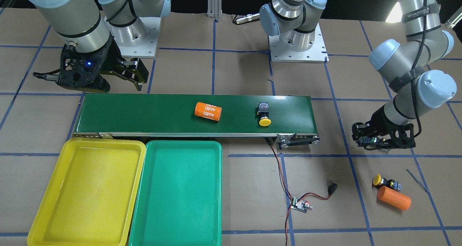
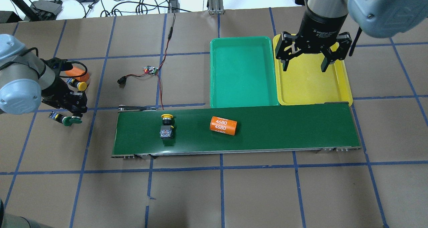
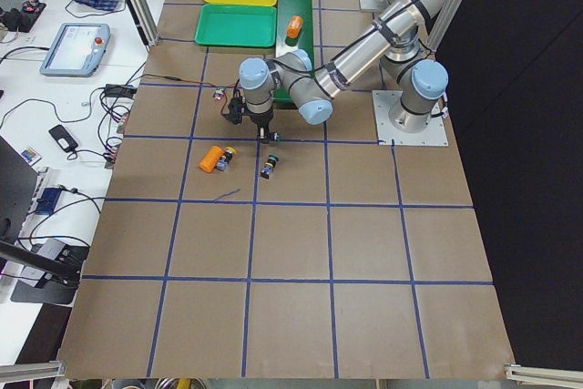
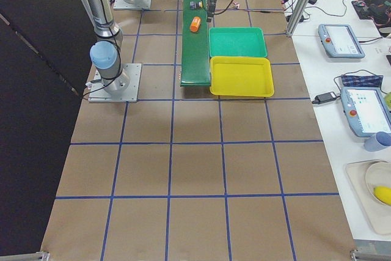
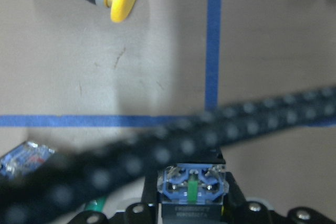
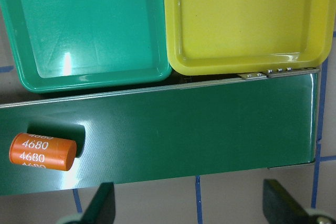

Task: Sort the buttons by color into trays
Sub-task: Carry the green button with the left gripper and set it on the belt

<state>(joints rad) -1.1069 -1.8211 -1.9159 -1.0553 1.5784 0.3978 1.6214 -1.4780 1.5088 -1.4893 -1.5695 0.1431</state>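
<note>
1. Overhead exterior, upper right: holding the right gripper (image 2: 304,63) spread wide above the yellow tray (image 2: 311,87), beside the green tray (image 2: 240,71).
2. Far left: clamping the left gripper (image 2: 76,104) around one button (image 5: 191,184), bluish end toward the wrist camera.
3. Showing a yellow button (image 2: 166,122) lying on the belt (image 2: 284,131), centre-left; a green button (image 2: 68,121) and another yellow one (image 2: 80,85) lying far left.

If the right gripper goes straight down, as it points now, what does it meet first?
The open right gripper would probably meet the conveyor belt near its robot-side edge, or the table just beside it; its height makes this unclear.
</note>
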